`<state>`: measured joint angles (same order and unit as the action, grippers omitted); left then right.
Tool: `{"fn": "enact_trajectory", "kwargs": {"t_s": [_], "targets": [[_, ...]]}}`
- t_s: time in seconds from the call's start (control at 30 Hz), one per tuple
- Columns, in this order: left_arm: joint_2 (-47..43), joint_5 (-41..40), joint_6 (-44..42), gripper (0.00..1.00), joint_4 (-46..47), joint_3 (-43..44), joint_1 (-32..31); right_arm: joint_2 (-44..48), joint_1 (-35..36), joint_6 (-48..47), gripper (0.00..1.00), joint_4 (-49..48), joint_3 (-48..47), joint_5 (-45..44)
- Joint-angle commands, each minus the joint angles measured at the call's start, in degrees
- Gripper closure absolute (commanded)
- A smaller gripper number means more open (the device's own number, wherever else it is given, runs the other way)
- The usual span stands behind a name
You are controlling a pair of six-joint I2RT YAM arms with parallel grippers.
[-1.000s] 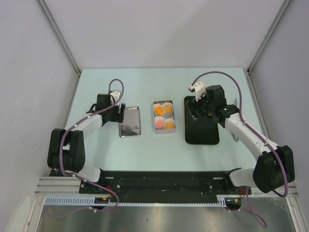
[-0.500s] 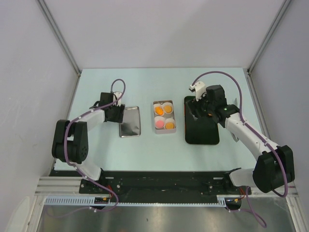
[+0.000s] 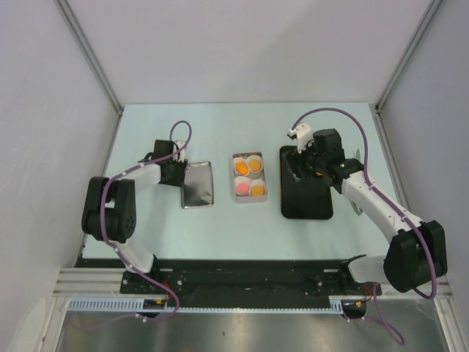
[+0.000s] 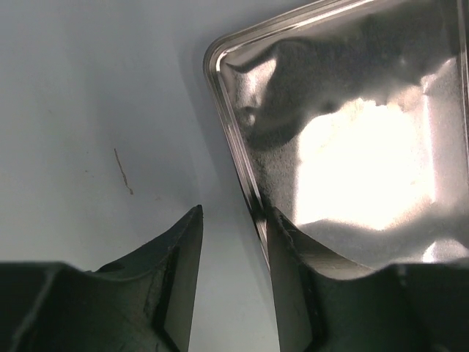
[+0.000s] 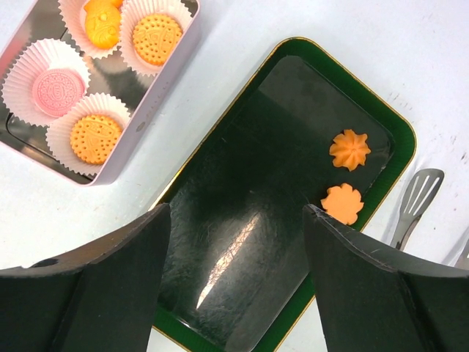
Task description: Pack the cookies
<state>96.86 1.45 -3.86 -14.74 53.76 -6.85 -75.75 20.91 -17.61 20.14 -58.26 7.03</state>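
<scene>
Around the middle of the table's depth, the left gripper (image 4: 233, 242) is sitting low at the 9 o'clock rim of the silver tray (image 3: 198, 185). Its jaws are standing slightly apart, one finger (image 4: 179, 253) outside on the table (image 3: 220, 132) and the other inside the tray, with the raised rim running between them. The inner finger is sitting right against the rim while the outer one is showing a gap, so nothing is being clamped.

At 3 o'clock of the silver tray, well apart from it, the tin (image 5: 150, 110) is holding four cookies (image 5: 95, 138) in white paper cups (image 5: 22, 88) — three orange, one pink.

At 3 o'clock of the tin, the dark green tray (image 5: 242, 242) is lying lengthwise toward 12 o'clock. The right gripper (image 5: 236, 209) is hovering over its far half with the fingers spread wide, gripping nothing. In the wrist view, two orange flower-shaped cookies (image 5: 349, 149) are lying loose on that tray, toward 2 o'clock from its middle — just beside each other, not touching. A slotted spatula (image 5: 415, 192) is resting on the table just past the tray's 3 o'clock rim.
</scene>
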Motion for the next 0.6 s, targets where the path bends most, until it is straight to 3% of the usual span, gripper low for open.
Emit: {"fn": "enact_trajectory", "kwargs": {"t_s": [0.0, 0.57], "targets": [[1.1, -0.2, 0.9, 0.57, -0.8, 2.4, -0.2, 0.1, -0.4, 0.5, 0.25, -1.0, -1.3, 1.0], [3.9, 3.3, 0.5, 0.81, -1.8, 3.5, -0.1, 0.2, -0.5, 0.5, 0.29, -0.8, -1.0, 1.6]]}}
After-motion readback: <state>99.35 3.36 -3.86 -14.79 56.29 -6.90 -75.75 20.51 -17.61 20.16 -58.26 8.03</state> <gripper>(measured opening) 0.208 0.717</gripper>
